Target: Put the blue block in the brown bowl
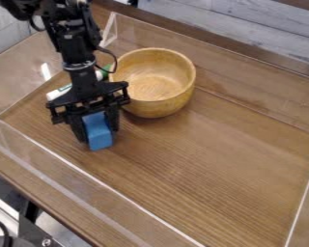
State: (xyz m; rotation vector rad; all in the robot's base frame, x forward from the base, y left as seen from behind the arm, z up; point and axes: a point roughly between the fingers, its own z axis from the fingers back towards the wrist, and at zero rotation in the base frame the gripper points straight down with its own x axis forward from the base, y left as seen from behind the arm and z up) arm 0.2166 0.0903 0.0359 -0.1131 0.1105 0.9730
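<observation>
Wood-grain tabletop, walled by clear panels, lay under my claw [97,123] as it clenched the blue block [99,132].

My claw pointed straight down, its black fingers [115,117] closed against the sides of the blue block, which sat directly beneath me with its lower end on the table [209,164]. Just beside my claw, up and to the right in the camera view, stood the brown bowl [154,81], upright and close to my arm but apart from the block. Further out ran the transparent wall [67,174] along the near edge.
</observation>
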